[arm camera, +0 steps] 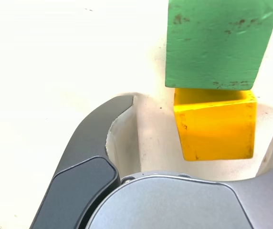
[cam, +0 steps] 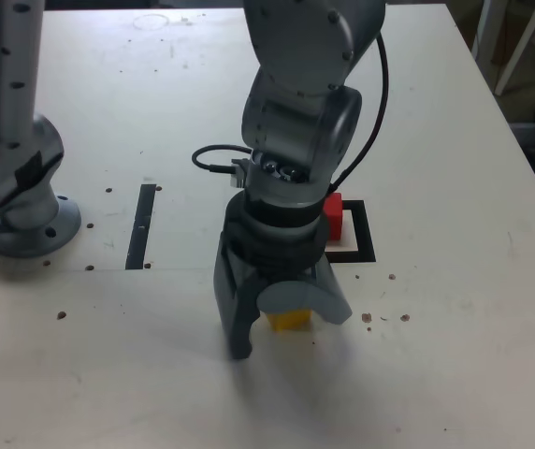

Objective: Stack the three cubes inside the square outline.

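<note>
We judge the task to be in its early part. Right of centre in the exterior view, the red cube (cam: 335,217) shows within the square outline (cam: 365,230), though the arm covers much of both. The yellow cube (cam: 290,320) is outside it, just below the middle of the frame, so it has yet to join the stack. The green cube (arm camera: 215,45) shows only in the wrist view, where it overlaps one edge of the yellow; we cannot tell whether it rests on it or stands beside it. We see no finished stack.

The gripper (cam: 292,331) stands wide open, its jaws either side of the yellow cube with room to spare, and we see nothing clamped.

The cubes look like painted blocks with flat faces and crisp edges; the green is scuffed with brown nicks. The fingers are curved, dark grey outside and pale along their rough-edged inner faces. The pale tabletop (cam: 137,374) is pitted with dark spots.
</note>
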Available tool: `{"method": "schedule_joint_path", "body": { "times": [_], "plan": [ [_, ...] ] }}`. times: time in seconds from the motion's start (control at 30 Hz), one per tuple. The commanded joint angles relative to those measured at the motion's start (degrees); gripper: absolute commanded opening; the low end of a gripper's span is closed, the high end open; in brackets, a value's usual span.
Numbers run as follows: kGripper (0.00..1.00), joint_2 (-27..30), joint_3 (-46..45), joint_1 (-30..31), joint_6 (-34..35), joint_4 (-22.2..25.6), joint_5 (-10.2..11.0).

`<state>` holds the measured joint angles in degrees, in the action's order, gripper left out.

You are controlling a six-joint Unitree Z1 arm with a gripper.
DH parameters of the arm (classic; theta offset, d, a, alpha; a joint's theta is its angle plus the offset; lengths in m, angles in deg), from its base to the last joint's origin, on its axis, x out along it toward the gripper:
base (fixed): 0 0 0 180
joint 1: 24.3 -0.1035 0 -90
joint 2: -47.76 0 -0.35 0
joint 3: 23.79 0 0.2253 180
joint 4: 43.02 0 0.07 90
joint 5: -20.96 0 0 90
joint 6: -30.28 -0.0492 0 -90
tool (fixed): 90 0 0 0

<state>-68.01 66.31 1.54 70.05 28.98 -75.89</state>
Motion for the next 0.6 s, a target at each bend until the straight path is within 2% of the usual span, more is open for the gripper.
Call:
{"method": "schedule_joint_path", "body": {
  "times": [0.0, 0.13, 0.4, 0.57],
  "plan": [
    [0.89, -0.6, 0.1, 0.0, -0.3, -0.4, -0.1],
    [0.76, -0.9, 0.3, 0.0, -0.3, -0.8, 0.0],
    [0.4, -1.0, 0.5, 0.0, -0.3, -2.1, 1.0],
    [0.31, -0.8, 0.1, 0.0, -0.7, -3.2, 1.2]
  ]
}}
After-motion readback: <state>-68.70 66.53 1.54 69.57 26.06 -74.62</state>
